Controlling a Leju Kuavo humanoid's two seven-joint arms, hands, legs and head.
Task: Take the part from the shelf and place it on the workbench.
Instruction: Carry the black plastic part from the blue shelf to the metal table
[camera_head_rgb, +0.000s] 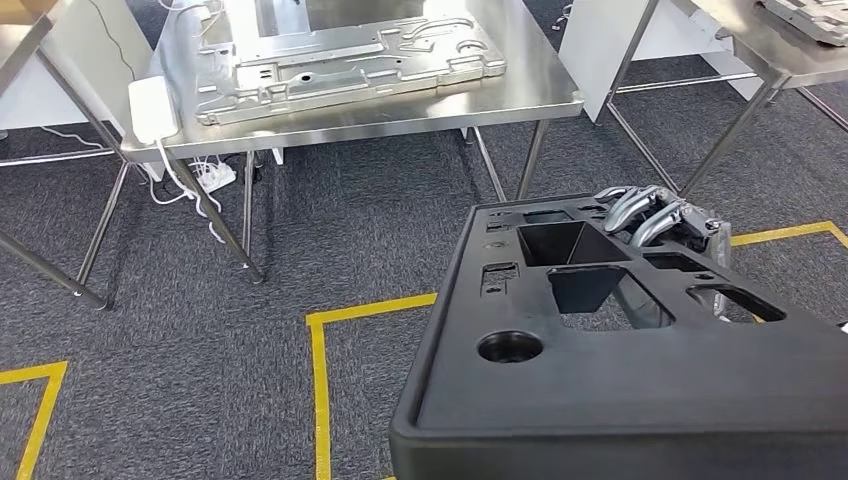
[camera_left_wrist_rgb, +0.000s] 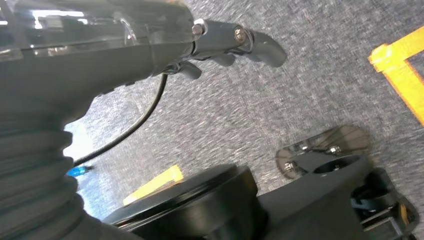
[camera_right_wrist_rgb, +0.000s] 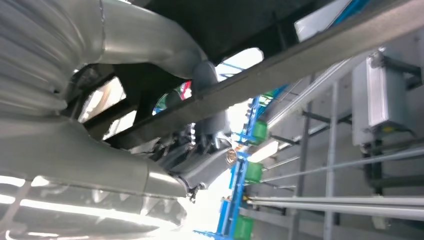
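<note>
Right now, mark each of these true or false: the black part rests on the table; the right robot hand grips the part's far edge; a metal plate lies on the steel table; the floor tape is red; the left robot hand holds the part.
1. The large black moulded plastic part rests on the table. False: it is held up over the carpet.
2. The right robot hand grips its far edge. True.
3. A stamped silver metal plate lies on the stainless steel table. True.
4. Floor tape is red. False: yellow.
5. The left robot hand holds the part. False: it holds nothing.
</note>
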